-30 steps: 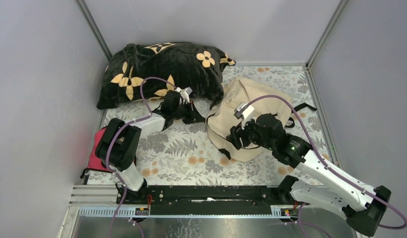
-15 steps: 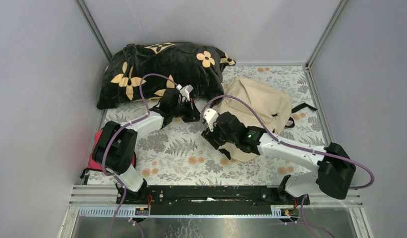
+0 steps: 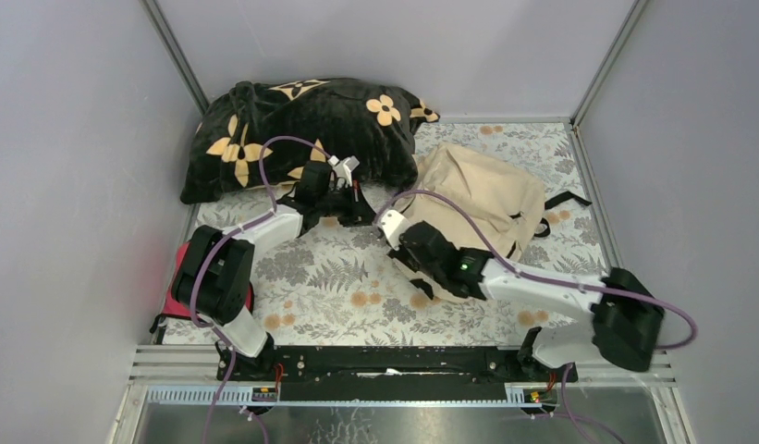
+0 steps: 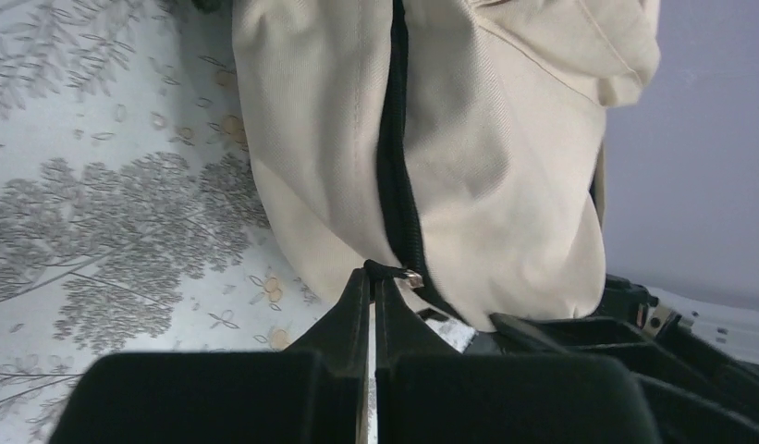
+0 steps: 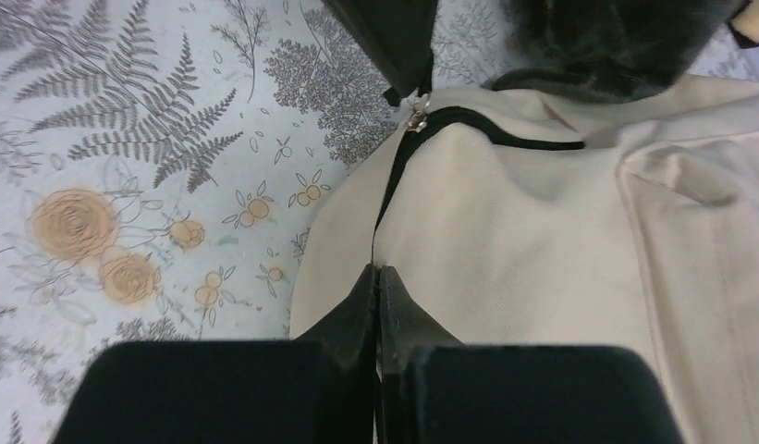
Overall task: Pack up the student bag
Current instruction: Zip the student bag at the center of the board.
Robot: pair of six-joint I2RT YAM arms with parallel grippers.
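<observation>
left gripper (image 4: 373, 282): fingers pressed flat together, pinching the black zipper pull (image 4: 386, 269) at the near-left corner of the student bag (image 3: 491, 190)
right gripper (image 5: 376, 276): fingers closed with no gap, tips down on the bag's cream fabric right at the zipper seam. Cannot tell if any cloth is caught between them
gripper spacing: both on the same left edge of the bag, near each other. In the right wrist view the left one sits just beyond, further along the zipper
right arm (image 3: 542, 287): elbow folded out over the near-right of the table, forearm running long and low to the left, wrist at the bag's near-left corner
left arm (image 3: 264, 231): upper link rising from the base on the left, forearm stretched far and to the right, wrist between pillow and bag
table (image 3: 329, 277): grey floral and fern print cover with orange roses
pillow (image 3: 292, 125): large, black with tan flowers, far-left corner, its right end against the bag's far-left corner
student bag position: lying flat on the far-right part of the table, black straps sticking out on its right side
pouch (image 3: 177, 282): small, red and black, at the left edge beside the left arm's elbow
zipper (image 4: 394, 176): dark line down the bag's side, shut along the part that shows
slider (image 4: 412, 277): small metal piece just beside the left fingertips, at the end of the pull
</observation>
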